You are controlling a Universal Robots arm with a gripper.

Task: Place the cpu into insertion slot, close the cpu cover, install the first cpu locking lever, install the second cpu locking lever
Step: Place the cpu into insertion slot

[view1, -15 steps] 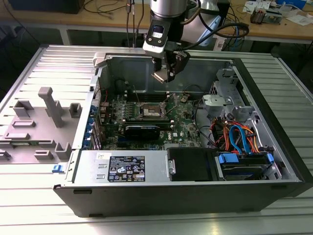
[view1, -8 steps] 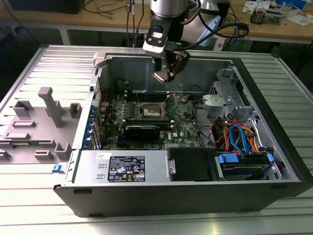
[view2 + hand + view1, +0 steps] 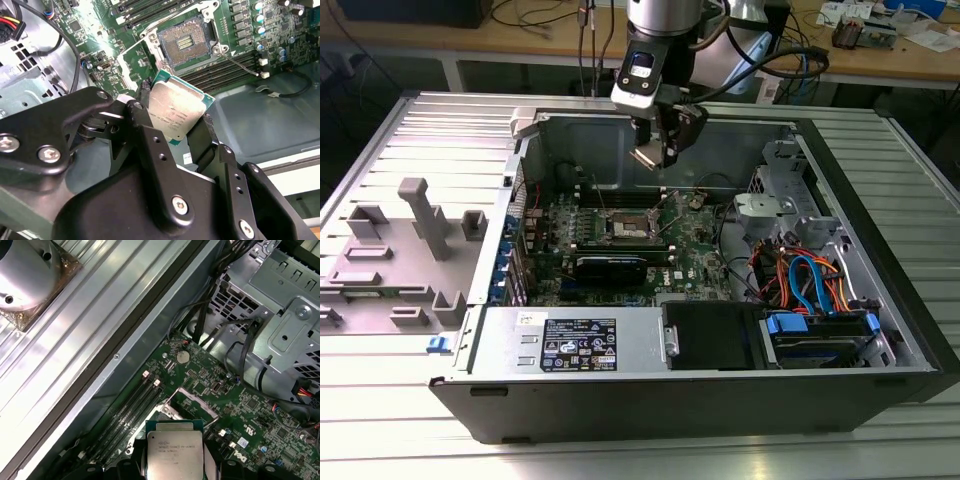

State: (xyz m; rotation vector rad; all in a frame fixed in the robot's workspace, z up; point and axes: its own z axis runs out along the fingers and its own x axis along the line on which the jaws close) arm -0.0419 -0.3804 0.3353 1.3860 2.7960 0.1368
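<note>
Silver-grey cpu: held tilted in the air above the green motherboard, dull metal top facing the wrist cameras
Fingers: two black ones clamped on opposite edges of the cpu
Insertion slot: on the motherboard below the cpu and apart from it, dark contact field bare inside a silver rim
Computer case: lies open on its side on the ribbed metal bench
Arm: comes down into the open case from above in the exterior view
</note>
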